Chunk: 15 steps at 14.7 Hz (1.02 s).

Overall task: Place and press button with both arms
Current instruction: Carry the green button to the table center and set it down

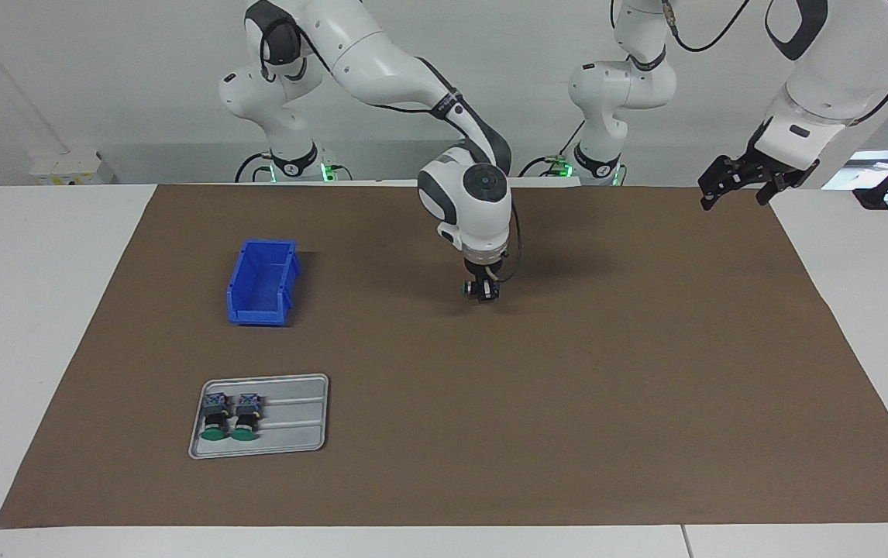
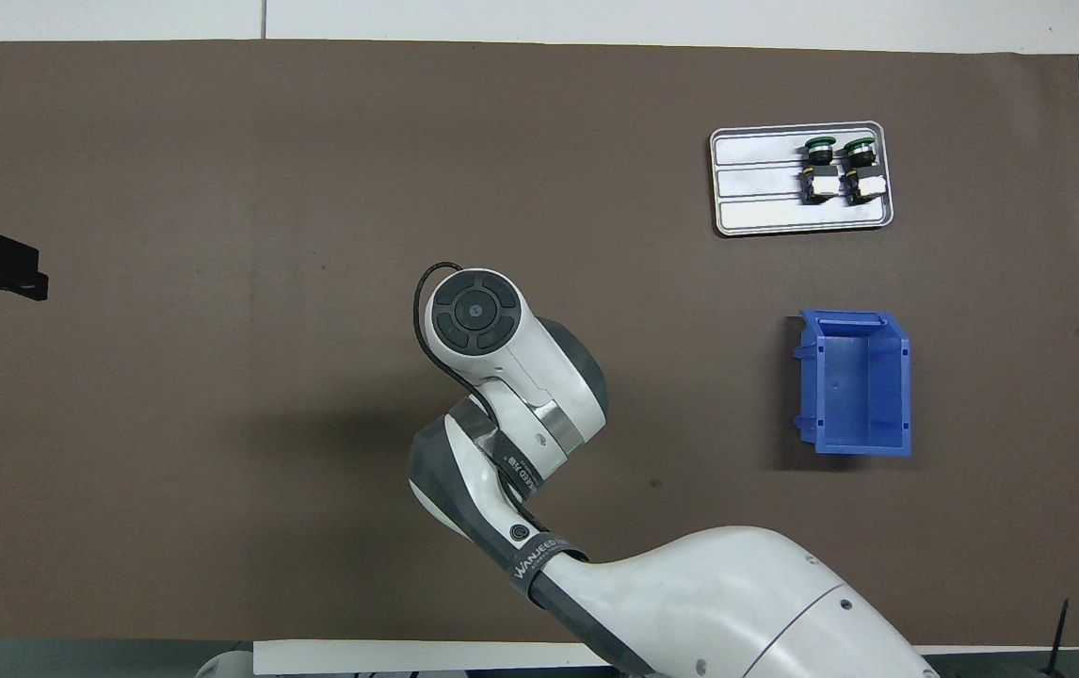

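From above, the right arm's wrist hides its own gripper completely. From across the table, the right gripper (image 1: 483,293) hangs low over the middle of the brown mat (image 1: 568,372), clamped on the button (image 1: 469,288), of which only a bit of green cap shows. The left gripper (image 1: 734,186) waits with fingers spread over the mat's edge. Two more buttons (image 1: 228,417) lie in the grey tray (image 1: 297,434), near the blue bin (image 1: 262,283). White tabletop and a plain wall surround it.
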Tool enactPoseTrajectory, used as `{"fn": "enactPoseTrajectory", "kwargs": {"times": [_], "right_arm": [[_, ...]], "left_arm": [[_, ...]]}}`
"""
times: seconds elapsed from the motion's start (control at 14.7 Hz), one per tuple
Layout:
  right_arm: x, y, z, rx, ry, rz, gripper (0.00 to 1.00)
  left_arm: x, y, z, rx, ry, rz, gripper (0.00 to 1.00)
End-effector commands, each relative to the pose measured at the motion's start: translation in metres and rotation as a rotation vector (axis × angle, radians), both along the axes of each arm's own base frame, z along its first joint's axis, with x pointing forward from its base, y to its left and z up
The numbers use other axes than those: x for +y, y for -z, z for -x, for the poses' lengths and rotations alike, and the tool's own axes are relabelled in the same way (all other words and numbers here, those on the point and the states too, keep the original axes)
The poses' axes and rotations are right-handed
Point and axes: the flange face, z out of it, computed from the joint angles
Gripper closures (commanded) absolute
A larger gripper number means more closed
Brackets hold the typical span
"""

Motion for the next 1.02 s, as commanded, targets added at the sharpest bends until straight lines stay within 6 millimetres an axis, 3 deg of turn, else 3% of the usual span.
{"fn": "enactPoseTrajectory", "kwargs": {"times": [0.0,0.27,0.48,0.55,0.68,0.89,0.95], "right_arm": [[-0.003,-0.003,0.002,-0.004,0.028,-0.016,0.67],[-0.002,0.002,0.01,-0.001,0.02,-0.012,0.61],[-0.004,0.001,0.008,-0.002,0.018,-0.011,0.28],[-0.004,0.0,0.008,-0.003,0.006,-0.01,0.12],[0.001,-0.007,0.009,-0.006,-0.039,0.0,0.01],[0.001,-0.042,0.0,0.008,-0.077,0.025,0.01],[-0.011,-0.07,-0.005,-0.013,-0.112,0.011,0.01]], "left_arm": [[0.004,0.0,0.008,-0.006,-0.047,-0.018,0.0],[0.002,0.001,0.009,-0.004,-0.061,-0.02,0.0],[0.002,-0.001,0.011,-0.004,-0.063,-0.02,0.0],[0.003,-0.001,0.011,-0.004,-0.064,-0.02,0.0],[0.002,-0.002,0.011,-0.004,-0.063,-0.02,0.0],[0.002,0.0,0.011,-0.001,-0.12,-0.025,0.0],[0.001,0.003,0.012,0.003,-0.161,-0.03,0.0]]}}
